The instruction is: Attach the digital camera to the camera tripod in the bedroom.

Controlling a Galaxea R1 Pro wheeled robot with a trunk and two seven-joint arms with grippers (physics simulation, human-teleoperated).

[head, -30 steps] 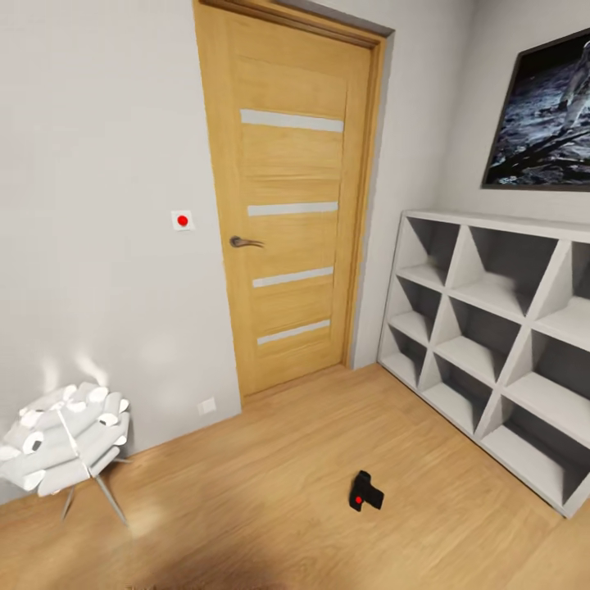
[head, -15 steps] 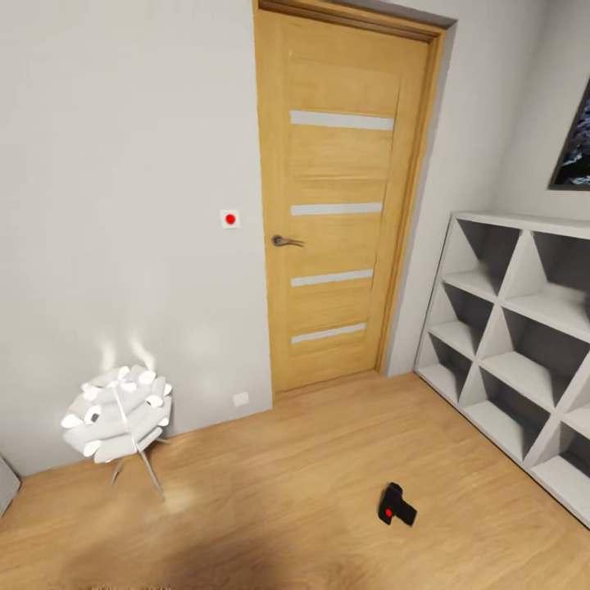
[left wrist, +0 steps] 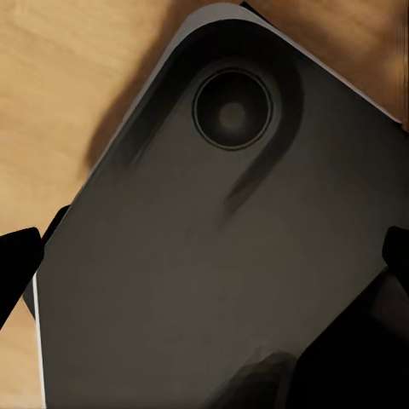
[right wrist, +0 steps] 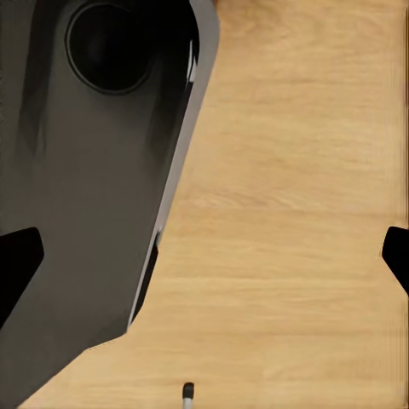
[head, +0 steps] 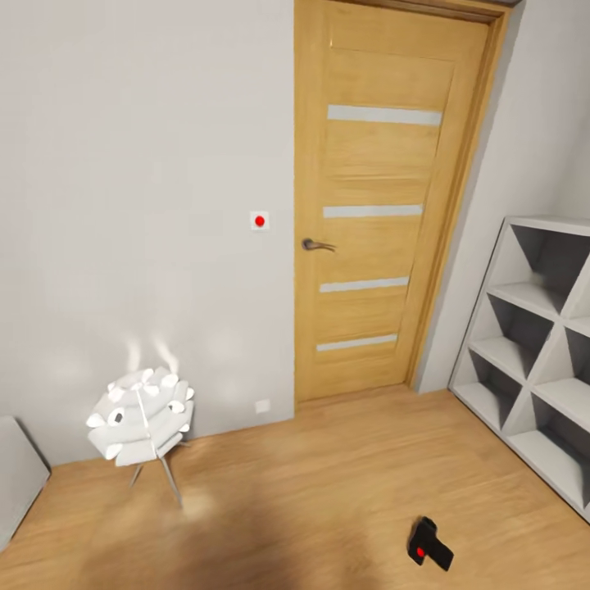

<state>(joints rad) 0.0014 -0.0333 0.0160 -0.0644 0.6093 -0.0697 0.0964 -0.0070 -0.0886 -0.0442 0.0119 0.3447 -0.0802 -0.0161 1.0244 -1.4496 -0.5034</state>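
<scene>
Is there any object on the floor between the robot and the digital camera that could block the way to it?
Nothing visible does. The digital camera lies on bare wood floor near the lower edge of the head view. The white lamp stands well to its left by the wall, and the white shelf unit is off to its right.

Between my black left fingertips (left wrist: pixel 17 264) I am seeing my dark grey, rounded base panel (left wrist: pixel 213 256) bearing a round recessed socket (left wrist: pixel 232 109); its edge is showing pale.
</scene>
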